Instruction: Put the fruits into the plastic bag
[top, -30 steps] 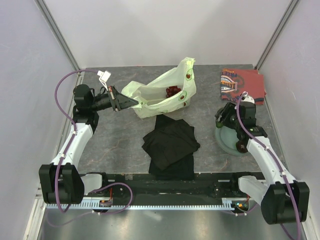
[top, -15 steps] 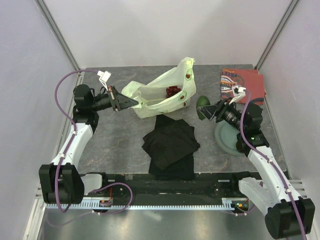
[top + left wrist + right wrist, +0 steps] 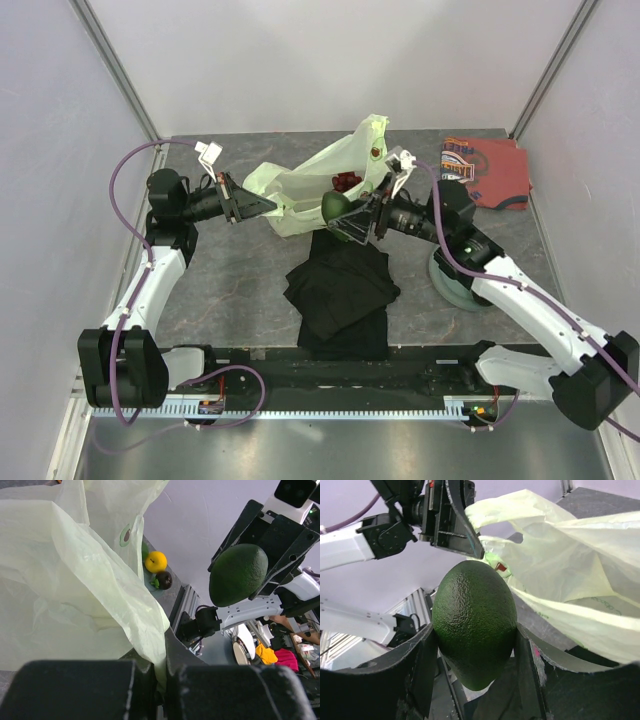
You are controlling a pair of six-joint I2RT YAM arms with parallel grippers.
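Observation:
The pale yellow-green plastic bag (image 3: pixel 300 190) lies at the back of the table, and my left gripper (image 3: pixel 262 205) is shut on its left rim, holding it up. The pinched film (image 3: pixel 150 630) runs down between the left gripper's (image 3: pixel 162 675) jaws. A dark red grape bunch (image 3: pixel 347 182) lies inside the bag. My right gripper (image 3: pixel 345 217) is shut on a green avocado-like fruit (image 3: pixel 333 205) at the bag's near edge. That fruit (image 3: pixel 475 622) fills the right gripper (image 3: pixel 476 632). A yellow fruit (image 3: pixel 156 561) and a dark maroon one (image 3: pixel 163 580) sit on the plate.
A folded black cloth (image 3: pixel 340 285) lies in front of the bag, under the right gripper. A red-orange patterned cloth (image 3: pixel 485 170) is at the back right. The round grey-green plate (image 3: pixel 452 285) sits partly under the right arm.
The right arm has swung left from the plate to the bag, carrying the green fruit. The left gripper and the bag have not moved.

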